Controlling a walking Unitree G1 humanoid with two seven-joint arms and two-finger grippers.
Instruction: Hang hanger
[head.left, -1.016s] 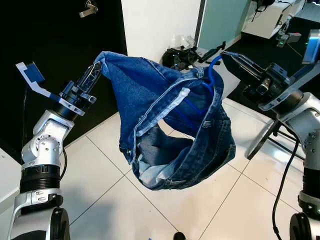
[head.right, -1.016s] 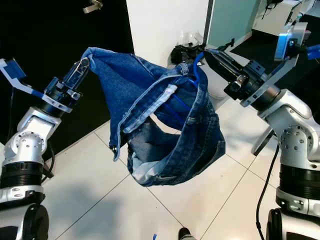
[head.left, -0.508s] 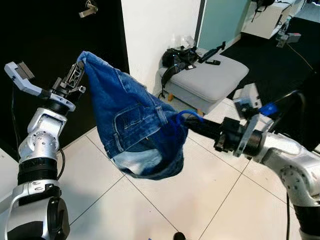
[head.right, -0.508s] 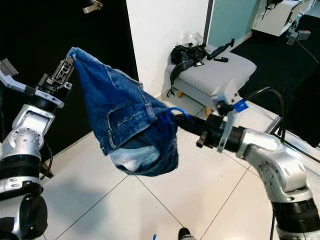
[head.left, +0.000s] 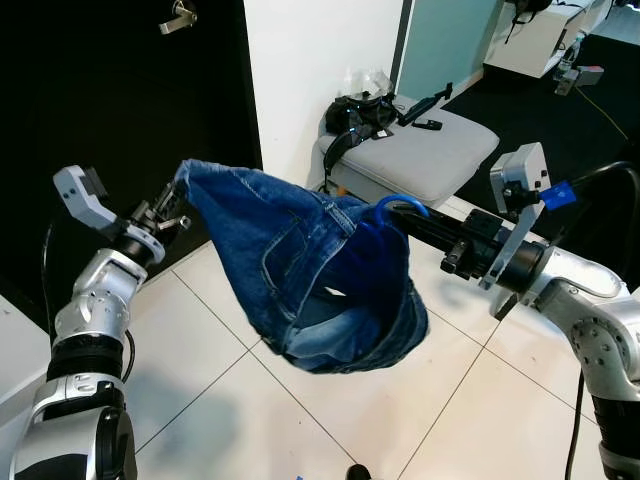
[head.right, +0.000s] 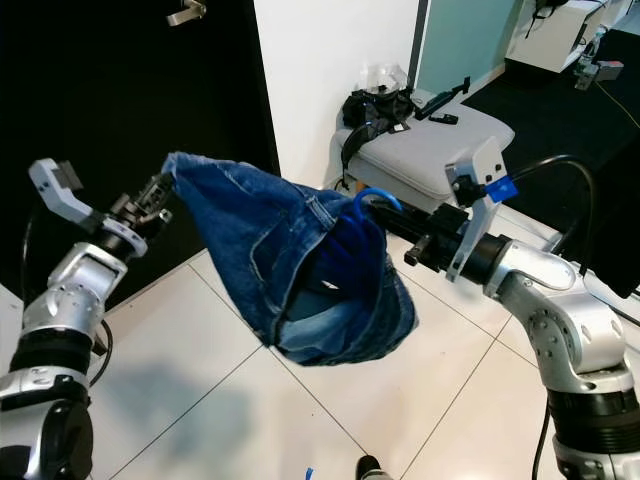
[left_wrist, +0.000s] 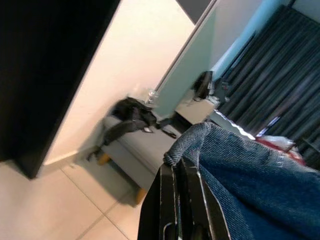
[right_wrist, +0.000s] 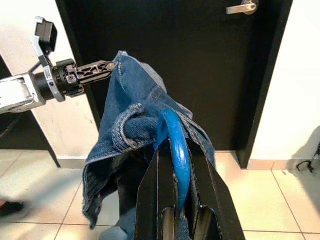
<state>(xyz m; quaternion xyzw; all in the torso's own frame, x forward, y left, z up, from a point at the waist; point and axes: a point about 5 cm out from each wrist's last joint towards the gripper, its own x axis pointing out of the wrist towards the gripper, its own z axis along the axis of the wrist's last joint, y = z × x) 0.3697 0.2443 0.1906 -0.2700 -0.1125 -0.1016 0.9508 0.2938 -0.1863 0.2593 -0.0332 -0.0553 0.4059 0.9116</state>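
Observation:
A blue denim garment (head.left: 300, 270) hangs in the air between my two arms, sagging into a pouch above the tiled floor. My left gripper (head.left: 178, 203) is shut on one upper edge of the denim, seen close up in the left wrist view, where the fingers (left_wrist: 172, 200) pinch the hem (left_wrist: 200, 135). My right gripper (head.left: 405, 222) is shut on the blue hanger (head.left: 392, 205), whose hook curves out of the waistband. In the right wrist view the hanger (right_wrist: 176, 140) sits between the fingers (right_wrist: 150, 200), with the denim (right_wrist: 130, 120) draped over it.
A black door (head.left: 100, 90) with a metal handle (head.left: 178, 15) stands behind my left arm, next to a white wall (head.left: 310, 50). A grey bench (head.left: 425, 160) carrying a black bag (head.left: 355, 112) is behind the garment. Pale floor tiles (head.left: 210, 400) lie below.
My left gripper has come down with its denim edge. My right gripper has also come down with the hanger. The garment now hangs narrower between them.

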